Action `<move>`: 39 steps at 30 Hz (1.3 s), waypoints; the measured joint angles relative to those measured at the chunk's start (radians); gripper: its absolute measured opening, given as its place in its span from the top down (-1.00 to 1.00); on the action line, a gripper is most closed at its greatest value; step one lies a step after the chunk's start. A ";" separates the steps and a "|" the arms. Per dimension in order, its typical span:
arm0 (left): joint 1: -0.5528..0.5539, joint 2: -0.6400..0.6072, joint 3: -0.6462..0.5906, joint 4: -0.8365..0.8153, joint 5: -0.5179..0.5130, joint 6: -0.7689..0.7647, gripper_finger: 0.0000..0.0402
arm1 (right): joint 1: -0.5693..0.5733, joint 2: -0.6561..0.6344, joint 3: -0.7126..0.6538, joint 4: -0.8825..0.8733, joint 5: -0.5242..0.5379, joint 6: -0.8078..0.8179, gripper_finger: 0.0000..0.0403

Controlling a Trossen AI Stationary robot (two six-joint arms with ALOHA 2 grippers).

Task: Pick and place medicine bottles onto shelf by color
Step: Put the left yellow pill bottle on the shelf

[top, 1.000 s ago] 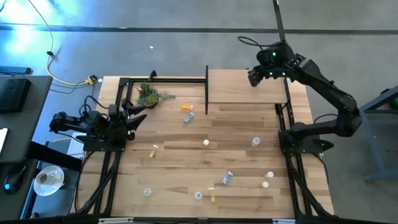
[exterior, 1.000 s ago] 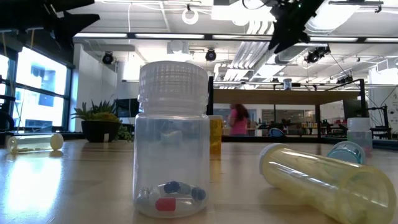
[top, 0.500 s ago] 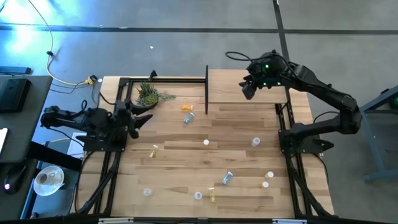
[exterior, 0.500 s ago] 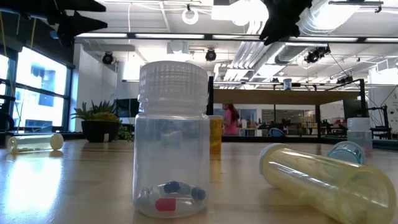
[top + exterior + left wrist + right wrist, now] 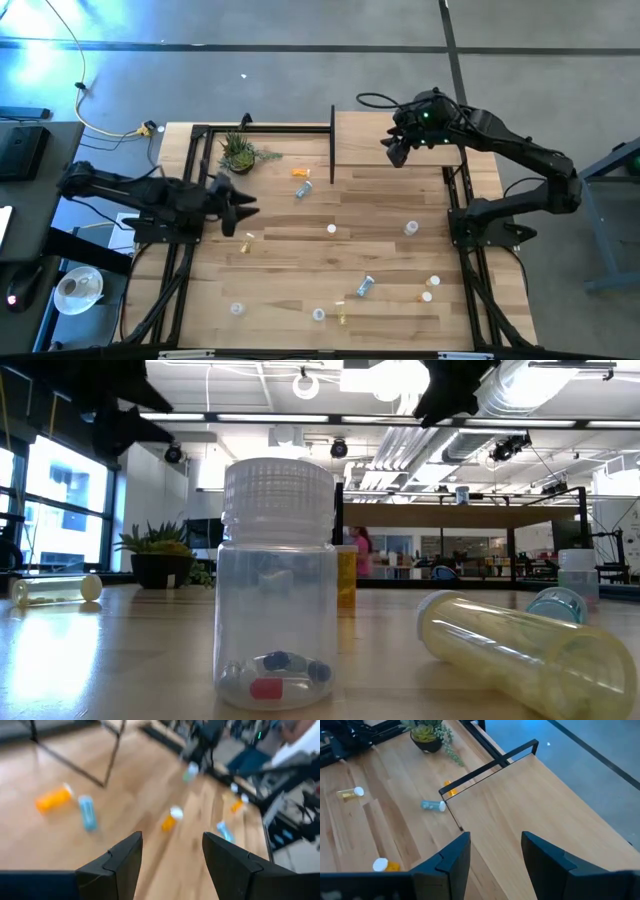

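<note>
Small white-capped medicine bottles lie scattered on the planked table: an orange one and a pale blue one lie on their sides near the shelf's black frame, a yellow one at the left, and several more toward the near edge. The light-wood shelf stands at the far right with no bottle on it. My left gripper is open and empty above the table's left part, just beyond the yellow bottle. My right gripper is open and empty over the shelf's near edge.
A small potted green plant stands at the far left. Black frame rails run along the table's left side and right side. In the low view a clear bottle stands upright and a yellowish one lies beside it.
My left gripper has reached out from the table's left edge toward the right and a little toward the near edge, over the tabletop. My right gripper has gone toward the table's left and near edges, across the shelf.
</note>
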 joint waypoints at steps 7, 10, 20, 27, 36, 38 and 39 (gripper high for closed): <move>-0.001 0.100 0.000 -0.141 0.140 -0.142 0.02 | -0.001 0.000 0.000 0.000 0.001 0.022 0.17; -0.012 0.144 0.000 -0.200 0.165 -0.220 0.02 | -0.001 0.000 0.000 0.000 0.001 0.022 0.17; -0.097 0.260 0.000 -0.270 0.258 -0.474 0.02 | -0.001 0.002 0.000 0.000 0.001 0.021 0.17; -0.147 0.333 0.000 -0.288 0.256 -0.569 0.02 | -0.001 0.002 0.000 0.001 0.001 0.021 0.17; -0.158 0.460 0.000 -0.287 0.248 -0.607 0.02 | -0.001 0.002 0.000 0.022 0.001 0.021 0.17; -0.158 0.491 0.000 -0.287 0.247 -0.607 0.02 | -0.001 0.002 -0.001 0.022 0.001 0.021 0.17; -0.158 0.504 0.000 -0.286 0.247 -0.607 0.02 | -0.001 0.002 -0.001 0.022 0.001 0.021 0.17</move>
